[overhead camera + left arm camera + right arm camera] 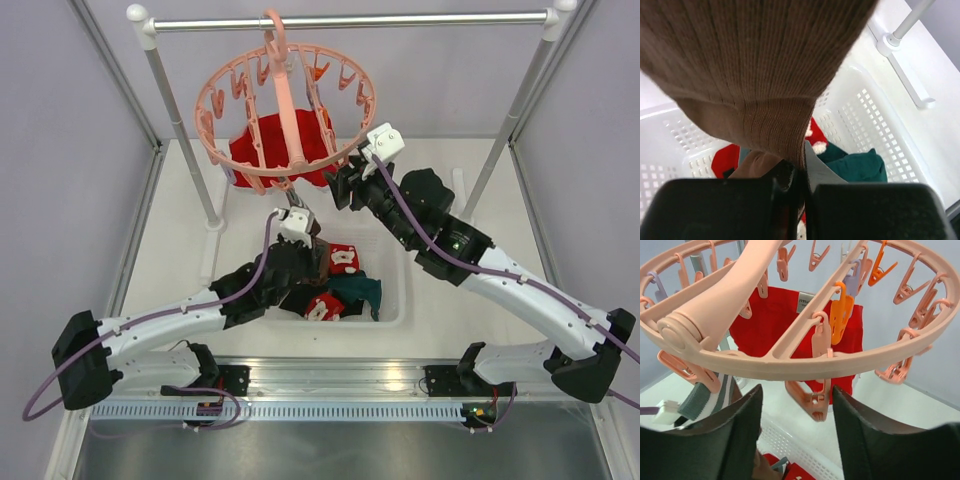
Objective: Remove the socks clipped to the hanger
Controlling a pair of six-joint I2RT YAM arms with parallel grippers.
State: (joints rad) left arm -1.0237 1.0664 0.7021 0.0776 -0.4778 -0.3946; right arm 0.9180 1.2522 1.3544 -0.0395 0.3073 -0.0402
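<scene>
The salmon-pink hanger [285, 105] hangs by its hook from the grey rail. A red sock [268, 150] is clipped at its far side and also shows in the right wrist view [785, 322]. My left gripper [294, 205] is below the ring, shut on a brown ribbed sock [760, 75] that fills the top of its view; the jaws [805, 172] pinch the fabric. My right gripper [340, 185] is open at the ring's near right edge, its jaws [796, 390] on either side of an empty pink clip [815, 400]. A striped sock [705, 395] shows under the ring at the left.
A white perforated basket [395, 300] stands under the hanger and holds red socks with white marks [343, 258], a dark teal sock [360, 292] and dark fabric. The rail's upright posts [185, 150] stand at the left and right. Grey walls close in the sides.
</scene>
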